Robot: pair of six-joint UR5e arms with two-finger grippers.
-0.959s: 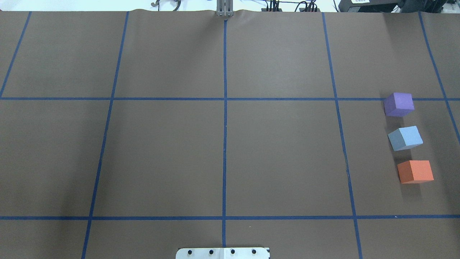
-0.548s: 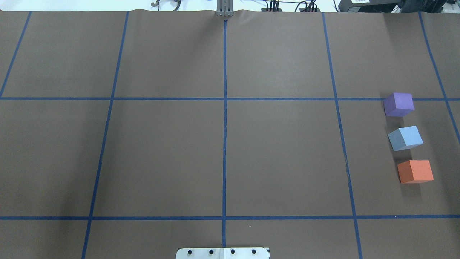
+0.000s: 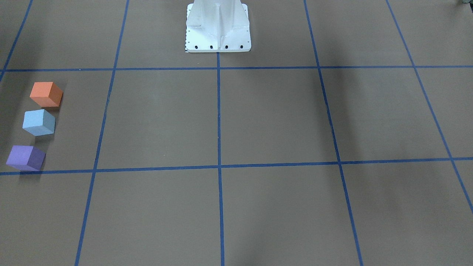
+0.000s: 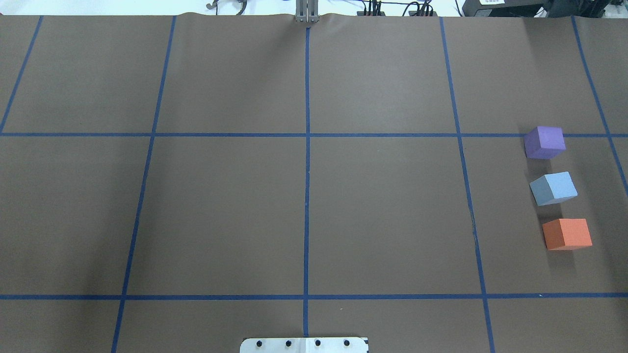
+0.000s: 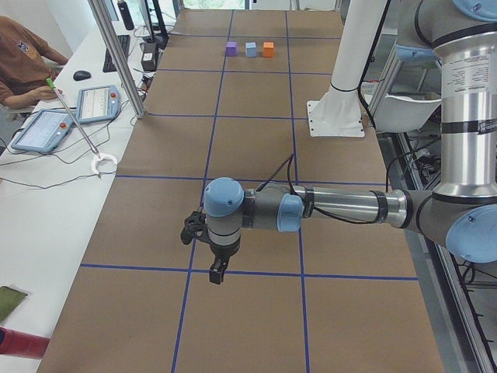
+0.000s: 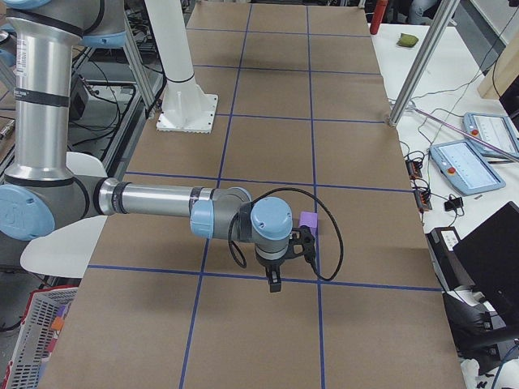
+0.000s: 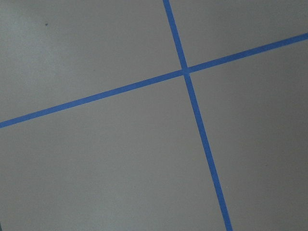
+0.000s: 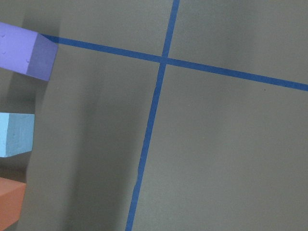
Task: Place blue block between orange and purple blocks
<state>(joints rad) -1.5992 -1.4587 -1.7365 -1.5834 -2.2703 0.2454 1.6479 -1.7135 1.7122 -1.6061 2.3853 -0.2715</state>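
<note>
The blue block (image 4: 553, 188) rests on the brown table, in a row between the purple block (image 4: 544, 142) and the orange block (image 4: 567, 234), apart from both. The front view shows the same row: orange (image 3: 46, 94), blue (image 3: 38, 122), purple (image 3: 26, 157). The right wrist view shows all three at its left edge, with the blue block (image 8: 14, 134) in the middle. My left gripper (image 5: 216, 276) and right gripper (image 6: 274, 284) show only in the side views, hanging over bare table. I cannot tell whether they are open or shut.
The white robot base (image 3: 218, 26) stands at the table's near-robot edge. Blue tape lines (image 4: 306, 171) grid the table. A side table holds tablets (image 5: 97, 102), and an operator (image 5: 23, 62) sits there.
</note>
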